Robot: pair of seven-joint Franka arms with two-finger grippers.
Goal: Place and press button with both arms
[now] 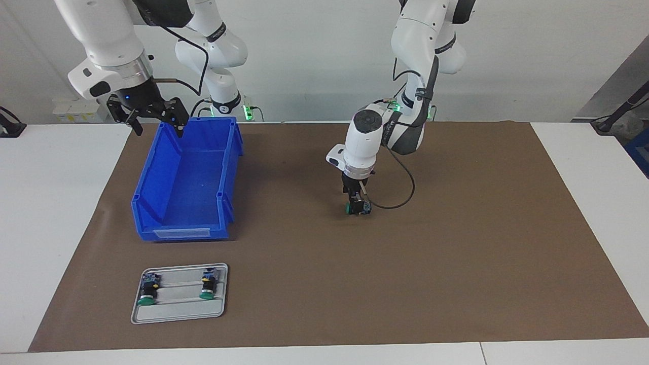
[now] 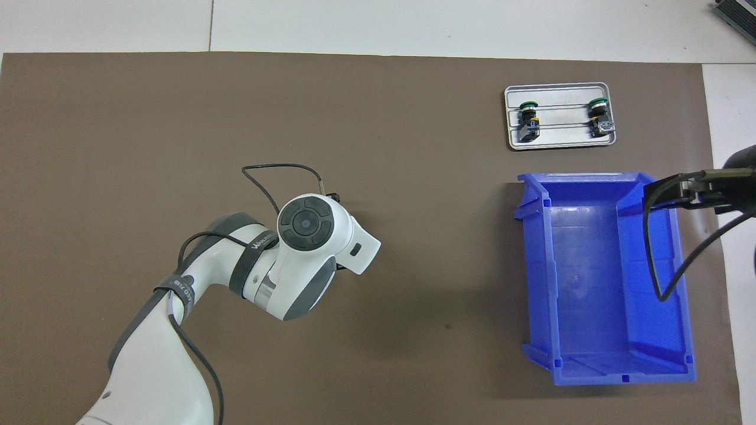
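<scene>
The left gripper [image 1: 357,203], pointing down at mid-mat, clamps a green-capped black push button [image 1: 358,208]; the right gripper [image 1: 152,117] hangs open over a blue plastic bin [image 1: 152,203].

White arms [image 1: 416,35], dark grey joint caps, silver wrists, black hands, looping black cables, green base lights.

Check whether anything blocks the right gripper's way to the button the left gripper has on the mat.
Nothing visible blocks it. The right gripper is over the blue bin. Only bare brown mat lies between the bin and the button at the left gripper.
</scene>
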